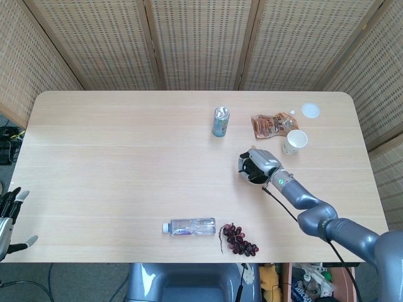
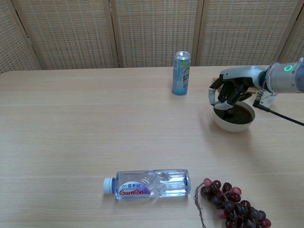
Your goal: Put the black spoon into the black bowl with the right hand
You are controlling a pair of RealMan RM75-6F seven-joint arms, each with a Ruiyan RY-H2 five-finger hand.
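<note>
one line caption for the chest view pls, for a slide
Right hand reaches into the bowl, with a can, water bottle and grapes around.

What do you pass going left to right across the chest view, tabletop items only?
Water bottle lying on its side → upright drink can → right hand over the bowl. The bunch of grapes overlaps the hand and bowl in left-right span, so its place is unclear.
</note>
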